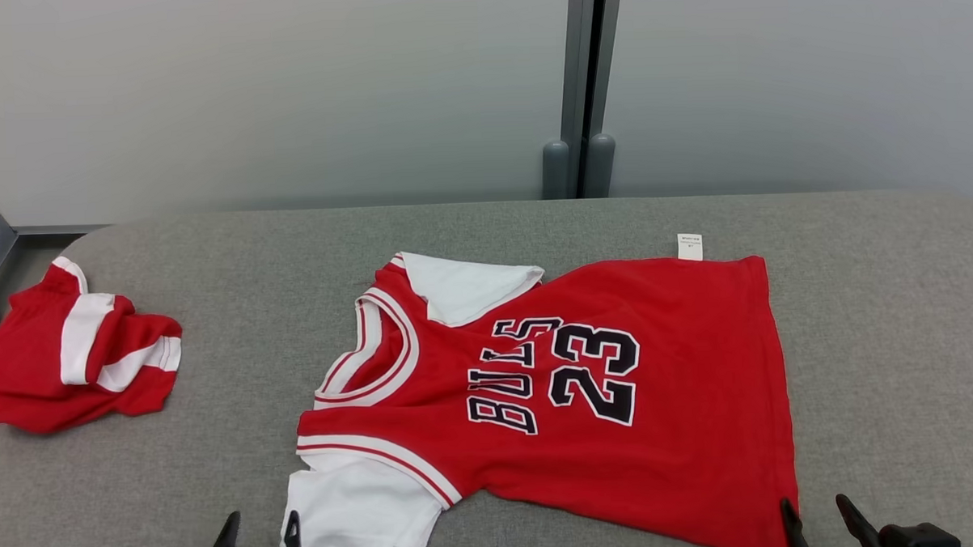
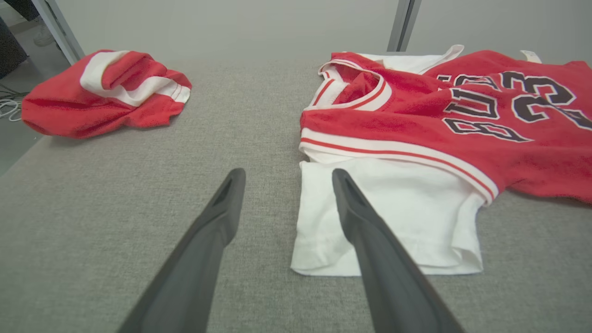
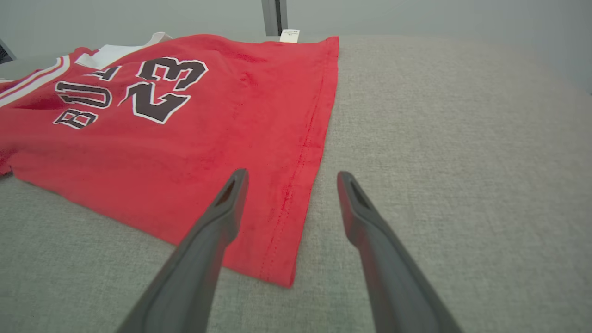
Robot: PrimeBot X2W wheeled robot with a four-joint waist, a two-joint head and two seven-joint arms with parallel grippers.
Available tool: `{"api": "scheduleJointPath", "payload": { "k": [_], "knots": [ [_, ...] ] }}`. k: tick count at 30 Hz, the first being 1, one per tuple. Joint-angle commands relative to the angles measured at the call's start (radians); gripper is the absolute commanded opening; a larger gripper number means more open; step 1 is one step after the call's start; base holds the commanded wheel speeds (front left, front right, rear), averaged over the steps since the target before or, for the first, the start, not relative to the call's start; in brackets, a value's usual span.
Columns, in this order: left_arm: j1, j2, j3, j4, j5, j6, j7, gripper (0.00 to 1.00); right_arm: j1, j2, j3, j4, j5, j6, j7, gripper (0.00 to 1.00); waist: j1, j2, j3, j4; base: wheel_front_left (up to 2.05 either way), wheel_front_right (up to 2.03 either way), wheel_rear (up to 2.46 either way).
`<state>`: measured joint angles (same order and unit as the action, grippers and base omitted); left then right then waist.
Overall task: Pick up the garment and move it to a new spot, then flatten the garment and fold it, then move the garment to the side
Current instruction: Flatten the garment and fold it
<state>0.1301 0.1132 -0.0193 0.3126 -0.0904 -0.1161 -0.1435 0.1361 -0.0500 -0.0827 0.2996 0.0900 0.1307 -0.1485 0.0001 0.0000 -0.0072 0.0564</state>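
Observation:
A red jersey garment [image 1: 587, 383] with white sleeves and dark "BULLS 23" print lies spread flat on the grey table [image 1: 901, 332], neck to the left, hem to the right. Its near white sleeve [image 2: 393, 217] lies by my left gripper [image 1: 261, 536], which is open at the sleeve's left edge [image 2: 284, 178]; one finger [image 2: 365, 231] is over the white cloth. My right gripper [image 1: 815, 517] is open at the hem's near corner [image 3: 286, 178], straddling the hem seam [image 3: 300, 175]. Neither holds anything.
A second crumpled red-and-white garment [image 1: 72, 353] sits at the table's far left edge [image 2: 106, 92]. Behind the table stands a pale wall with a grey vertical post [image 1: 585, 84]. Bare grey table surface extends right of the hem [image 3: 462, 138].

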Motion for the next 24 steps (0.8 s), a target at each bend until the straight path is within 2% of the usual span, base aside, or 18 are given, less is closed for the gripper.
{"api": "scheduleJointPath", "payload": {
  "k": [1, 12, 22, 23, 24],
  "knots": [
    [-0.026, 0.002, -0.017, 0.037, -0.006, -0.007, -0.009, 1.00, -0.025, -0.001, 0.002, 0.029, -0.003, 0.000, -0.006, 1.00, -0.0001, 0.0000, 0.010, -0.006, 0.00, 0.00, 0.00],
    [-0.141, 0.011, -0.093, 0.296, -0.022, -0.014, -0.042, 1.00, -0.099, -0.002, 0.044, 0.221, 0.009, 0.000, -0.024, 1.00, -0.0001, 0.0000, 0.049, -0.029, 0.00, 0.00, 0.00],
    [-0.183, -0.008, -0.113, 0.430, -0.046, -0.011, -0.050, 1.00, -0.103, 0.005, 0.137, 0.334, 0.081, 0.002, -0.008, 1.00, -0.0001, 0.0000, 0.048, -0.026, 0.00, 0.00, 0.00],
    [-0.187, -0.010, -0.114, 0.438, -0.049, -0.011, -0.049, 1.00, -0.104, 0.006, 0.149, 0.338, 0.101, 0.002, -0.005, 0.98, -0.0001, 0.0000, 0.047, -0.025, 0.00, 0.00, 0.00],
    [-0.189, -0.013, -0.115, 0.447, -0.056, -0.012, -0.049, 1.00, -0.106, 0.006, 0.160, 0.339, 0.114, 0.003, -0.005, 0.87, -0.0001, 0.0000, 0.045, -0.025, 0.00, 0.00, 0.00]
  ]
}}
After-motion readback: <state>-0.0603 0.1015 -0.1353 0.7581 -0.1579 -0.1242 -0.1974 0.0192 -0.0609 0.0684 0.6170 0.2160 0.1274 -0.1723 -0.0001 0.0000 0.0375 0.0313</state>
